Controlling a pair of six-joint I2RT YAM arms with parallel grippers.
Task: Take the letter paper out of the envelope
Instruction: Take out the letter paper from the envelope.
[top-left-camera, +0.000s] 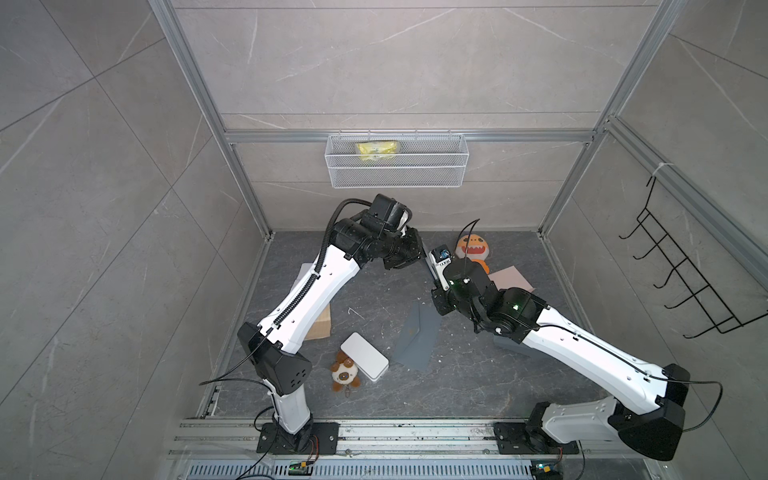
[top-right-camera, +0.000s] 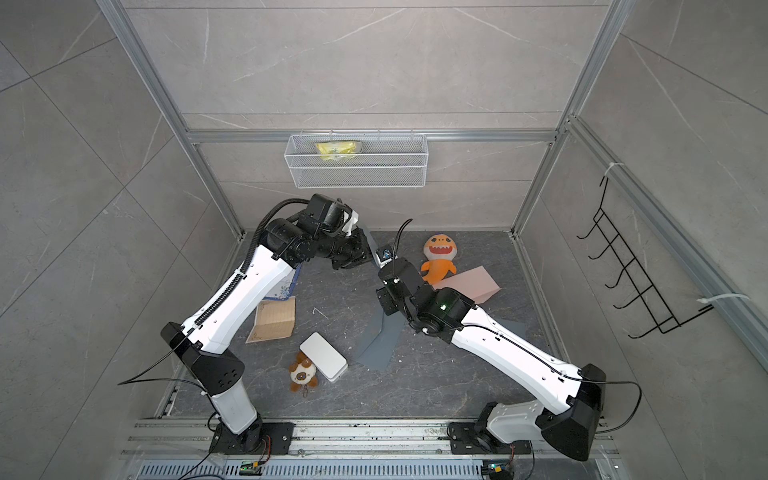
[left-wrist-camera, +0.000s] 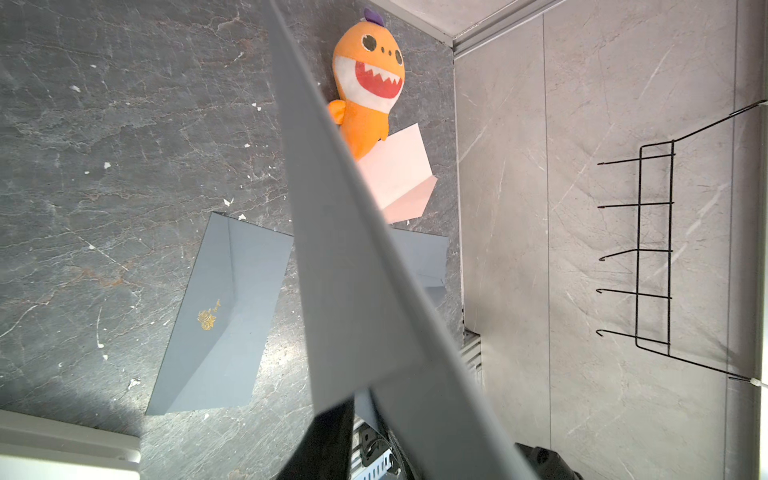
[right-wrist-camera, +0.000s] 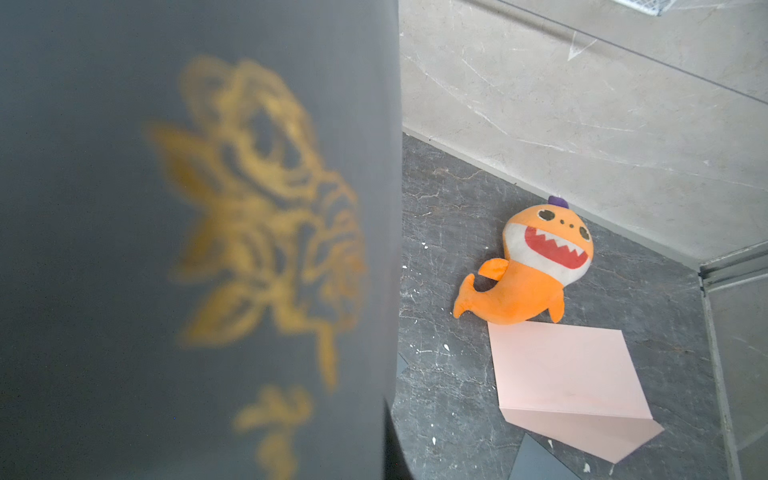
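Slate-grey matt paper fills my left wrist view: the grey paper envelope (left-wrist-camera: 353, 270) runs edge-on from my left gripper (left-wrist-camera: 361, 424), whose jaws are still part open at its near end. It cuts across the orange shark plush toy (left-wrist-camera: 368, 83), which lies on the dark veined stone table (left-wrist-camera: 124, 124). A pink folded sheet (left-wrist-camera: 395, 170) lies against the shark's tail, and a second grey envelope (left-wrist-camera: 224, 316) lies flat, well apart from the shark.

In my right wrist view the held envelope looms blurred beside the shark, its gold rose print (right-wrist-camera: 266, 208) facing the lens. No fingers show here.

In both top views the envelope hangs in the air just beside the shark, between my two grippers. My right gripper (top-left-camera: 432, 270) is closed flat, on the envelope's other end as far as I can judge. The letter paper is nowhere visible; I take it to be inside.

I expect a light, thin, smooth sheet, stiff enough to stay flat but slippery and quick to crease. I would pinch only its edge at the envelope's mouth, not both walls.
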